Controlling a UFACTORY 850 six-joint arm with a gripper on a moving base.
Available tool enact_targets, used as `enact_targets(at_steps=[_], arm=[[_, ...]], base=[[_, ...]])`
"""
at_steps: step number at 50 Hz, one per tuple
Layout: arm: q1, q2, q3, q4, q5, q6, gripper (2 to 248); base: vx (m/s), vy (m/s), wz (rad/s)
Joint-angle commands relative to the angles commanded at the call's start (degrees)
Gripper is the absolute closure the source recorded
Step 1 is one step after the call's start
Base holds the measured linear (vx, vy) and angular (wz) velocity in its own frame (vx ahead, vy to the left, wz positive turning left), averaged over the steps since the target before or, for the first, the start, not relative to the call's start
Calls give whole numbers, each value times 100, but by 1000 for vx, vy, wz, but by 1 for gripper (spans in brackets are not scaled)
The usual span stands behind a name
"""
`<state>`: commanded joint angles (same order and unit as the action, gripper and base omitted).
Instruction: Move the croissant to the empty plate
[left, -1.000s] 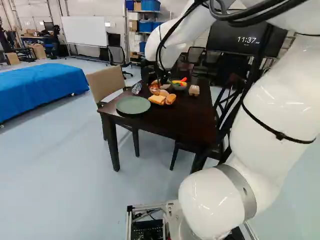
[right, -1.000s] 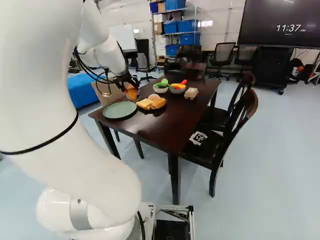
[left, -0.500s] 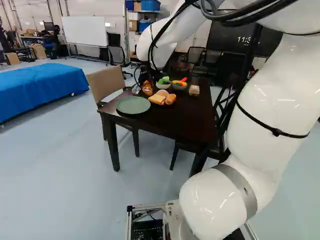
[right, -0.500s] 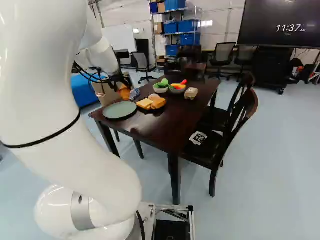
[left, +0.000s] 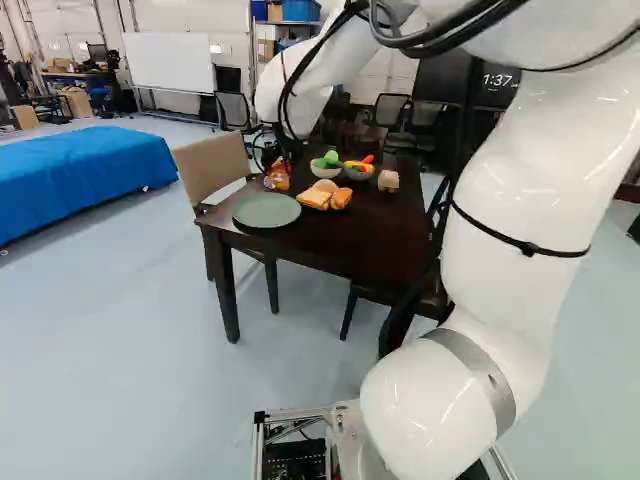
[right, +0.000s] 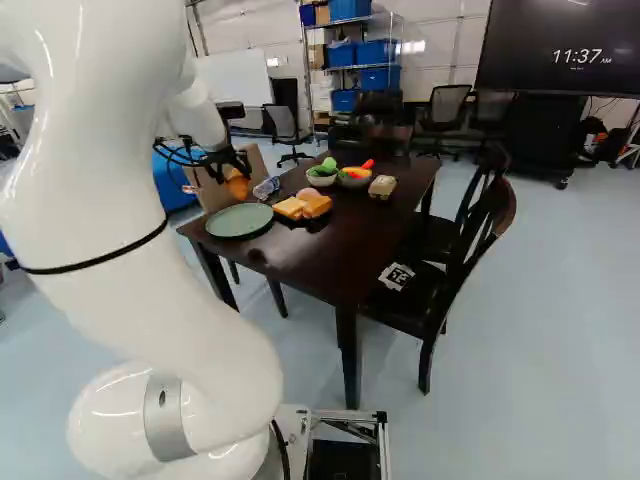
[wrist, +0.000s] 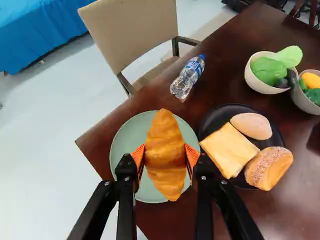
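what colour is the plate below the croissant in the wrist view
Pale grey-green, a muted sage; the plate shows best in the wrist view.

Two round plates, one green (wrist: 124, 142) at left and one black (wrist: 212, 114) at right, share the table with two round, pale bowls (wrist: 252, 82) farther off. There are one golden-brown, curved croissant (wrist: 165, 152), three pale-to-golden bread pieces (wrist: 229, 150), one clear plastic bottle (wrist: 187, 77) at far left and one small beige carton (right: 382, 187) at far right. One beige, square-backed chair (wrist: 130, 35) stands left, two dark wooden chairs (right: 420, 305) right.
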<state>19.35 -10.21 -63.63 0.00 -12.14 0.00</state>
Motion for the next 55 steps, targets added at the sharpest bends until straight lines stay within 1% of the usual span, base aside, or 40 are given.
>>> enact_targets(at_steps=[12,24,55], arm=[[34,-463,-360,0,0,0,129],[3,-838,-631,0,0,0,129],[1,-1258,-691,0,0,0,129]], base=[[0,0,0],[0,0,0],[0,0,0]])
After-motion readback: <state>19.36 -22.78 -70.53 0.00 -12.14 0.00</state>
